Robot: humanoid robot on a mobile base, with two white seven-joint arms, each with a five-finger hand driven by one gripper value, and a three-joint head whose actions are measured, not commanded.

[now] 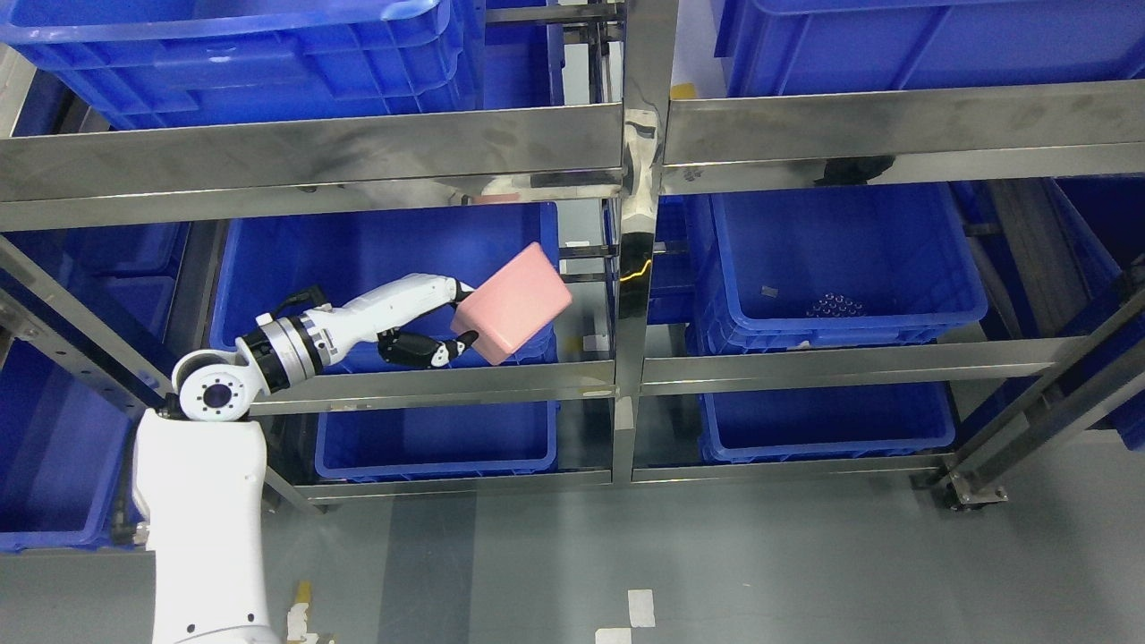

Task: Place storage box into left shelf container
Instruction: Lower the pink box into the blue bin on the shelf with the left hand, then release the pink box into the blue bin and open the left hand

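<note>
A pink storage box (512, 302) hangs tilted in front of the right part of the left middle-shelf blue container (295, 259). My left hand (452, 324) is shut on the box's left lower side, dark fingers (420, 350) curled under it and the white palm behind it. The left arm (331, 335) reaches up from the lower left across the shelf's front rail. The box sits above the container's front rim and partly covers its right wall. The right arm does not show.
Steel shelf rails (313, 165) run above and below the opening, and a vertical post (637, 268) stands just right of the box. More blue bins fill the right bay (841, 268), the top shelf (250, 54) and the bottom shelf (438, 438). Grey floor lies below.
</note>
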